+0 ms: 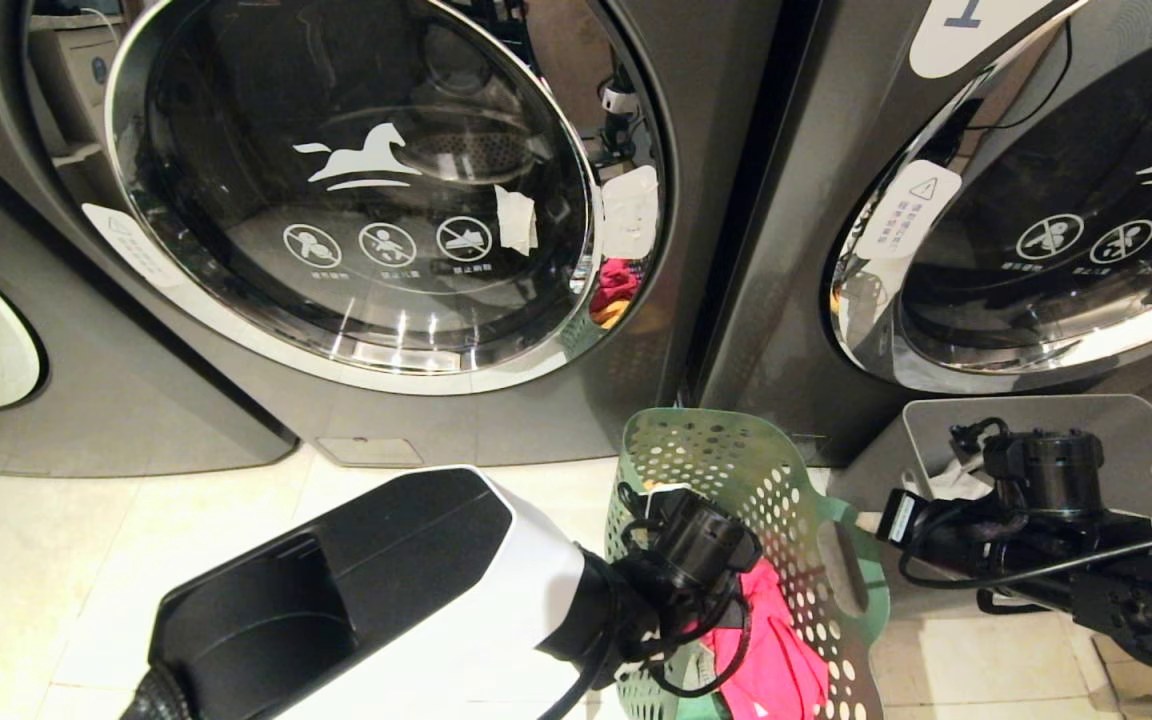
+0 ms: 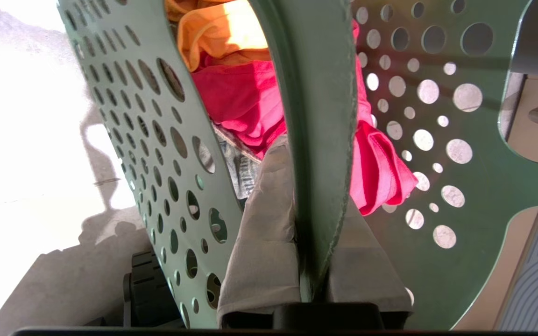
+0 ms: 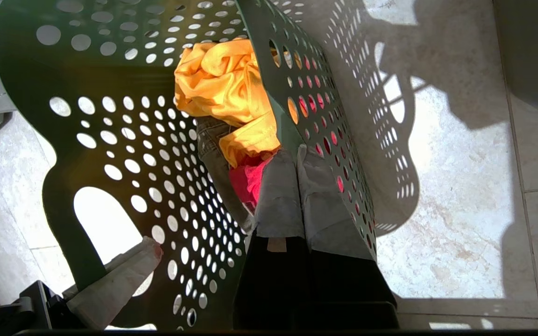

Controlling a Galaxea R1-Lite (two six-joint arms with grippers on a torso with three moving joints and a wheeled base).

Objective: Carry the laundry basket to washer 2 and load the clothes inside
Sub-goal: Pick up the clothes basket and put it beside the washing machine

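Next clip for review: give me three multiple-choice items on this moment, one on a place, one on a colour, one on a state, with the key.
1. Where is the laundry basket?
A. inside a drum
B. low in front of the washers, near the gap between two
C. on top of a washer

2. What colour is the garment beside the pinkish-red garment in the basket?
A. blue
B. white
C. yellow

3. How is the left claw?
A. shut on the basket's wall
B. open above the floor
C. holding a bag

Key: B, the head view shows it below the doors; C, the yellow garment lies against the red one; A, its fingers press the wall from both sides.
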